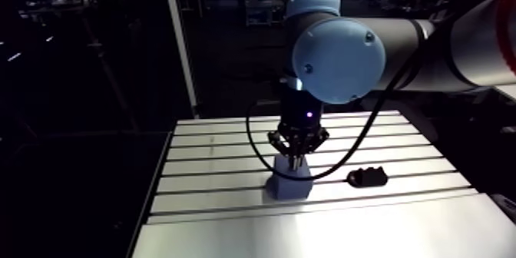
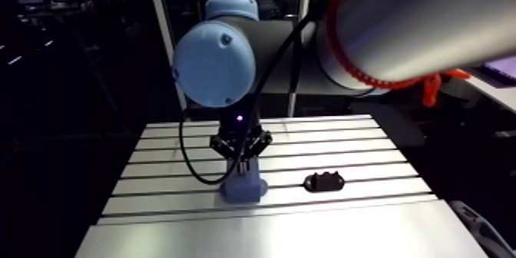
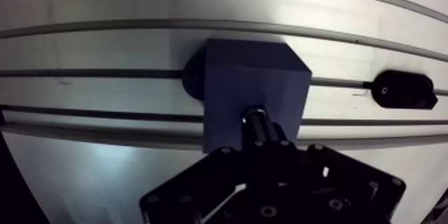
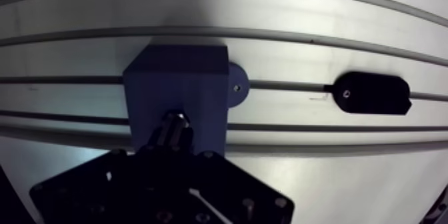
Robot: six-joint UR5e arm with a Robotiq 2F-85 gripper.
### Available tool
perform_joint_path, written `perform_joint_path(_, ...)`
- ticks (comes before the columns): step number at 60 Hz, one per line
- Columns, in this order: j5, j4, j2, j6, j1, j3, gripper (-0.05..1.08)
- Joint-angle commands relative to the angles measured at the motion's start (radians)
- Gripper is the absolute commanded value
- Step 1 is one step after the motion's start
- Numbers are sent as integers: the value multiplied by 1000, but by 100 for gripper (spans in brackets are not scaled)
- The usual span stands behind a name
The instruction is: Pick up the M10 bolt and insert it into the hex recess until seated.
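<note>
Wrist view: the gripper points down over a blue-purple block that sits on the slotted table.
Jaws: closed in tight on the M10 bolt, with nothing else between them.
Bolt position: held upright, its lower end at the block's upper face, near the middle of that face.
Hex recess: hidden under the bolt and fingers, so I cannot tell how deep the bolt sits or whether it has entered at all.
Neighbours: a black fixture lies on the table well apart from the block, out of the way.
Handling, as a judgement: a steel bolt is stiff and fairly heavy for its size. It is smooth and hard, so it can twist or slip in a light pinch.
Where to hold: across the shank, squarely, leaving the entering end free of the fingers.
Risk: the hex end must line up with the recess flats. A slight tilt or rotation would likely jam it on the rim rather than let it seat.
</note>
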Motion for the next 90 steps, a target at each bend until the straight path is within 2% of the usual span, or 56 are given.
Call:
perform_joint_path(1,0,-1,1,0,0,2,108)
perform_joint_path(68,3,-35,17,-1,-1,2,108)
perform_joint_path(80,6,-21,12,-14,1,-19,108)
perform_joint_path(90,8,40,0,-14,3,-44,108)
